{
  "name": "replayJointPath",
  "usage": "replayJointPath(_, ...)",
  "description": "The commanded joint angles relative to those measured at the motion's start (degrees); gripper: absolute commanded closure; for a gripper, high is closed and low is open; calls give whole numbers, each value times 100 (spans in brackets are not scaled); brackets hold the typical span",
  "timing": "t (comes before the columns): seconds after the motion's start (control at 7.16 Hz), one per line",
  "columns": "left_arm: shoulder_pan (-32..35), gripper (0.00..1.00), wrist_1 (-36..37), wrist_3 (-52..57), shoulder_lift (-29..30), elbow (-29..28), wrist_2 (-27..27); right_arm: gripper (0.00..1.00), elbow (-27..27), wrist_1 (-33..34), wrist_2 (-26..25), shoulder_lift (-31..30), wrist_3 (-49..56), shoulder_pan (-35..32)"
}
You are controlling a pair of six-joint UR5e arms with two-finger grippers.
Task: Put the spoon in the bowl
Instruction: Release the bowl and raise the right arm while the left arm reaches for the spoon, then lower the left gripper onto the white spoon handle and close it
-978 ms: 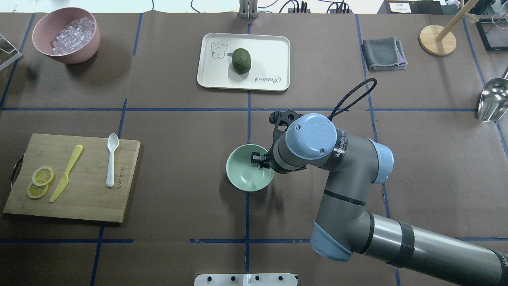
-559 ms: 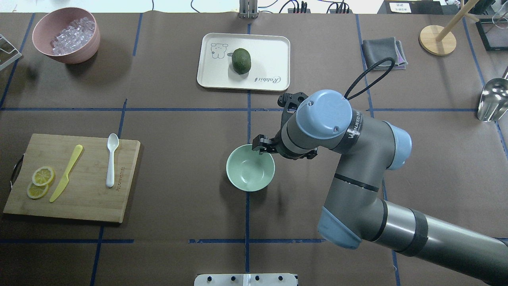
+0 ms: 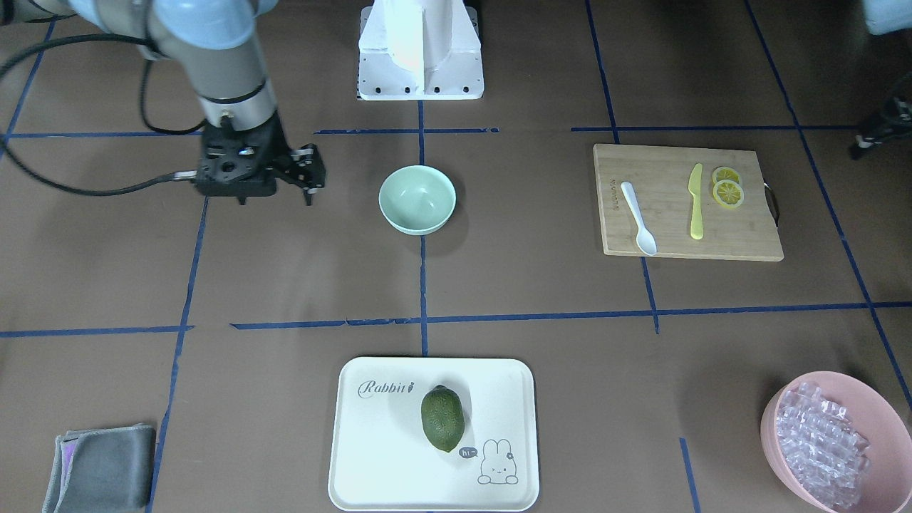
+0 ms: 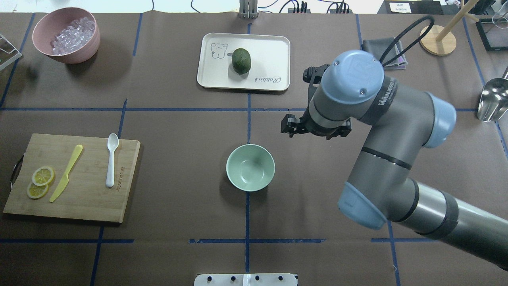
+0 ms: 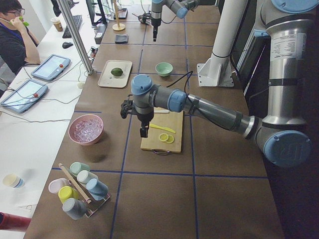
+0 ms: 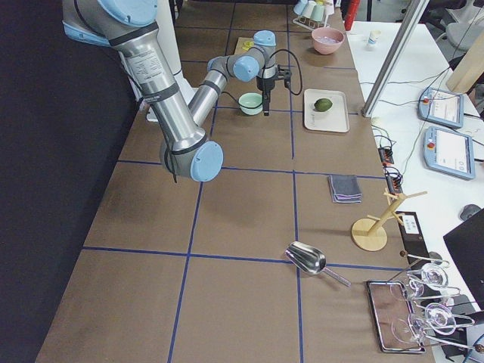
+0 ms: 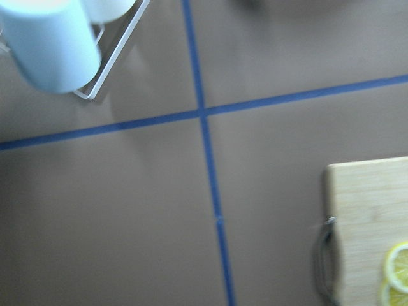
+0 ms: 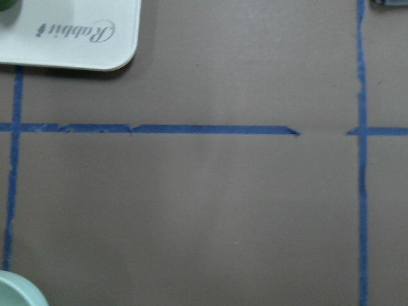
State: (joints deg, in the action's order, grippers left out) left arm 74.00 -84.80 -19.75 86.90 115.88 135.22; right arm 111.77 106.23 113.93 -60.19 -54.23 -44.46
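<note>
The white spoon lies on the wooden cutting board at the left, beside a yellow knife; it also shows in the front view. The mint-green bowl stands empty at the table's middle. My right gripper hangs above the table, beyond and right of the bowl, apart from it, open and empty. My left gripper hangs high near the board's handle end; it is open.
Lemon slices lie on the board. A white tray holds a green fruit. A pink bowl of ice-like pieces stands far left. A cup rack, a grey cloth and a metal scoop sit at the edges.
My right gripper has left the bowl's rim and moved away from it, to the right and towards the far side. The bowl and the spoon have not moved.
</note>
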Motion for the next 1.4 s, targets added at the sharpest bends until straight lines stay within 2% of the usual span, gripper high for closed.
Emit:
replayJointPath(0.0, -1433, 0, -882, -2390, 264, 313, -535, 0, 46, 82, 786, -535, 1487, -1068)
replayJointPath(0.14, -2302, 0, -1289, -3307, 510, 165, -1288, 0, 46, 82, 1024, -877, 2242, -1517)
replayJointPath(0.28, -2641, 0, -1363, -3673, 851, -159, -1592, 0, 46, 91, 1148, -1202, 2981, -1869)
replayJointPath(0.42, -2793, 1, -1624, -4042, 1229, -571, -1621, 0, 38, 91, 1193, -1501, 3606, -2212)
replayJointPath(0.56, -3072, 1, -2079, -4254, 1259, -906, -1961, 0, 29, 82, 1367, -1809, 4047, -2477)
replayJointPath(0.84, -3373, 4, -2715, -4554, 1242, -1470, -2148, 0, 37, 82, 1518, -1979, 4298, -2777)
replayJointPath(1.26, -3383, 11, -2726, -4564, 1154, -1515, -2157, 0, 29, 82, 1518, -1996, 4263, -2778)
